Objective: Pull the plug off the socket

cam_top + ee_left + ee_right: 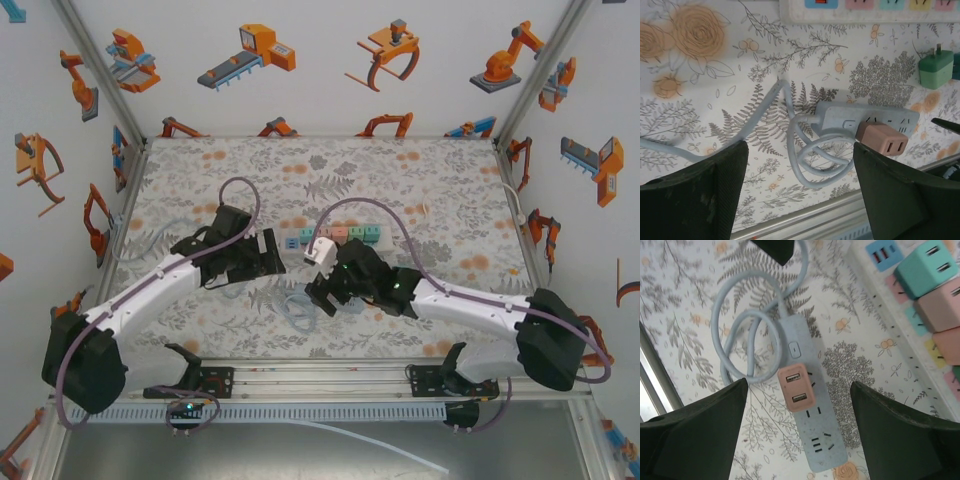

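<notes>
Plug [796, 390], pink and blocky, sits pushed into the blue-grey socket strip [815, 440], its two USB ports facing straight up. Both lie flat on the floral surface [680, 300] near the front rail [805, 220], between the two arms. In the right wrist view the strip's long axis runs top to bottom, leaning slightly right, and the cord [735, 335] leaves its top end and coils in loops to the left. Right jaws stand released, their dark fingers [695, 435] spread to either side of the plug. Left jaws are likewise released, grasping nothing. Nearby a white strip [905, 340] carries a teal adapter [925, 270] and pink adapters [942, 305], with a green adapter [936, 70] loose beside it.
</notes>
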`<state>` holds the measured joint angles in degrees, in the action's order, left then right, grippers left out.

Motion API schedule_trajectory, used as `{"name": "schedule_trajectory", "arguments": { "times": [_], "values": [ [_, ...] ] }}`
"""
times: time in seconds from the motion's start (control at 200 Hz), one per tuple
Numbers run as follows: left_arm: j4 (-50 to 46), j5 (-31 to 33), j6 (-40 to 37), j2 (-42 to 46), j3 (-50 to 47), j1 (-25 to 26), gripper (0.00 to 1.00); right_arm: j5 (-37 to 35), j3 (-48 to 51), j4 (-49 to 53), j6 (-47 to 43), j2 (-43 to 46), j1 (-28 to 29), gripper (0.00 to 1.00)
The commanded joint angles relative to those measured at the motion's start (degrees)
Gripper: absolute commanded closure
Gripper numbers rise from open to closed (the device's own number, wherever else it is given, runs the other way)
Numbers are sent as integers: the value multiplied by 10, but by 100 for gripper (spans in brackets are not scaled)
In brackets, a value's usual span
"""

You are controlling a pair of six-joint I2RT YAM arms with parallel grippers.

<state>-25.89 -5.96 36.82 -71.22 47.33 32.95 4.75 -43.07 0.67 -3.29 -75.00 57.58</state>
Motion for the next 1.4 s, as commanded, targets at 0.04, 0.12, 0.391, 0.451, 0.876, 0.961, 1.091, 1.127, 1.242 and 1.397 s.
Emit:
{"name": "schedule_trajectory", "arguments": {
  "times": [0.04,0.12,0.391,0.451,0.876,0.961,1.091,1.127,1.242,1.397],
  "values": [
    [8,-76,12,-31,15,-2,23,19,-27,41,-80,-22,6,26],
    [10,-90,1,-56,17,-2,24,19,-32,39,-99,-38,6,27],
    [8,-107,-8,-129,25,9,35,24,-37,30,-141,-77,5,44],
    [9,-104,-12,-143,30,18,37,25,-36,26,-144,-81,6,47],
    [-32,-28,-14,-228,62,72,46,36,-36,-3,-160,-111,5,66],
    [-33,-18,-10,-237,57,72,48,40,-39,-6,-166,-114,5,69],
    [-37,-3,-4,-243,52,72,50,50,-39,-13,-172,-109,6,76],
    [-40,2,-2,-245,53,73,50,53,-38,-18,-172,-105,5,78],
    [-44,7,4,-258,55,73,50,63,-31,-44,-167,-92,6,87],
    [-44,7,6,-269,54,73,51,83,-22,-75,-139,-78,-2,92]
  ]
}}
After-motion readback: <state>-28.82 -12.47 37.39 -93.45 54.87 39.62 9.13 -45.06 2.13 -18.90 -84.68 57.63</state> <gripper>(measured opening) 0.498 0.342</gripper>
